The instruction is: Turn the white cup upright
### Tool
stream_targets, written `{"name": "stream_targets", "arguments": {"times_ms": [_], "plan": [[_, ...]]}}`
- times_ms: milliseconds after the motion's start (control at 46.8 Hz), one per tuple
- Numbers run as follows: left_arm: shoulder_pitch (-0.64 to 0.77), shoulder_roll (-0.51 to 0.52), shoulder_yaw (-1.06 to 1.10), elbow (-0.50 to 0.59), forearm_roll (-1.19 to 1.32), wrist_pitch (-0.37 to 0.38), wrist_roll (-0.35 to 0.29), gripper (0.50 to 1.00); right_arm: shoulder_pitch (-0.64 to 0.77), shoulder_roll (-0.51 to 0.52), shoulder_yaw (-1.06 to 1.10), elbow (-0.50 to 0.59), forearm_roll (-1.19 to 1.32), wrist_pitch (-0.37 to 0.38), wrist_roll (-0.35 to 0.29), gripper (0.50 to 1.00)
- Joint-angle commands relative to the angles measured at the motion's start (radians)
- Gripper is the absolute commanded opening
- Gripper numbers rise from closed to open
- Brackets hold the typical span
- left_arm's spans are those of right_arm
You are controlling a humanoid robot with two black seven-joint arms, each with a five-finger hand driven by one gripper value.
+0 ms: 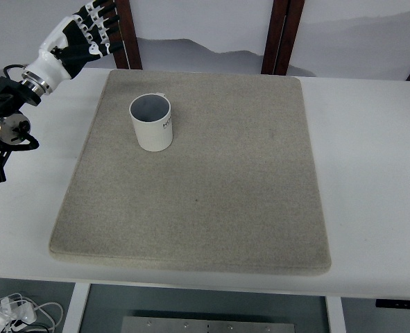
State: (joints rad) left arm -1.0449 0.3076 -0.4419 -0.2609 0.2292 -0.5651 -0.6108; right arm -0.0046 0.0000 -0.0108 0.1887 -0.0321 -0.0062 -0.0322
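A grey felt mat (205,187) with rounded corners lies flat on the white desk (371,180), covering most of its middle. Beyond the desk's far edge stand dark brown wooden posts (281,35) against a pale wall. Below the near edge, at lower left, a tangle of white cables (14,313) lies on the floor.

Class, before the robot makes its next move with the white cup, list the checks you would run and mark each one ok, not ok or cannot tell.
1. White cup stands upright, mouth up: ok.
2. Cup rests on the grey mat, inside its edges: ok.
3. Left hand clear of the cup, holding nothing: ok.
4. Nothing else on the mat near the cup: ok.
5. Right hand position: cannot tell, out of view.
6. Cup empty: ok, the inside shows bare.
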Motion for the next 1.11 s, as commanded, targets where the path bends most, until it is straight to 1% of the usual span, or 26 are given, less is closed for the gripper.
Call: {"name": "stream_targets", "arguments": {"times_ms": [0, 235, 491, 512, 705, 747, 811, 854, 918, 1046, 1089], "plan": [[-0.021, -0.004, 0.003, 0.023, -0.066, -0.001, 0.0, 1.0, 0.0, 0.0, 0.0, 0.0, -0.002, 0.0, 0.0, 0.952], [-0.023, -0.001, 0.0, 0.02, -0.352, -0.009, 0.0, 1.0, 0.0, 0.0, 0.0, 0.0, 0.0, 0.0, 0.0, 0.952], [-0.014, -0.004, -0.05, 0.014, -0.533, -0.01, 0.0, 1.0, 0.0, 0.0, 0.0, 0.0, 0.0, 0.0, 0.0, 0.952], [-0.01, -0.004, -0.063, 0.014, -0.542, -0.01, 0.02, 1.0, 0.0, 0.0, 0.0, 0.0, 0.0, 0.0, 0.0, 0.952], [0.014, -0.033, -0.193, 0.022, -0.577, 0.007, 0.279, 1.0, 0.0, 0.0, 0.002, 0.0, 0.0, 0.0, 0.0, 0.952], [0.016, -0.041, -0.214, 0.022, -0.577, 0.03, 0.331, 1.0, 0.0, 0.0, 0.003, 0.0, -0.002, 0.0, 0.0, 0.952], [0.016, -0.064, -0.248, 0.023, -0.579, 0.095, 0.4, 1.0, 0.0, 0.0, 0.003, 0.0, 0.0, 0.0, 0.0, 0.952], [0.016, -0.079, -0.274, 0.025, -0.582, 0.141, 0.431, 1.0, 0.0, 0.0, 0.003, 0.0, 0.0, 0.0, 0.0, 0.952], [0.016, -0.09, -0.323, 0.025, -0.582, 0.174, 0.474, 1.0, 0.0, 0.0, 0.003, 0.0, 0.0, 0.0, 0.0, 0.952], [0.016, -0.104, -0.414, 0.025, -0.585, 0.188, 0.586, 1.0, 0.0, 0.0, 0.003, 0.0, 0.0, 0.0, 0.0, 0.952], [0.016, -0.105, -0.431, 0.025, -0.587, 0.188, 0.602, 1.0, 0.0, 0.0, 0.003, 0.0, 0.0, 0.0, 0.0, 0.952]]}}
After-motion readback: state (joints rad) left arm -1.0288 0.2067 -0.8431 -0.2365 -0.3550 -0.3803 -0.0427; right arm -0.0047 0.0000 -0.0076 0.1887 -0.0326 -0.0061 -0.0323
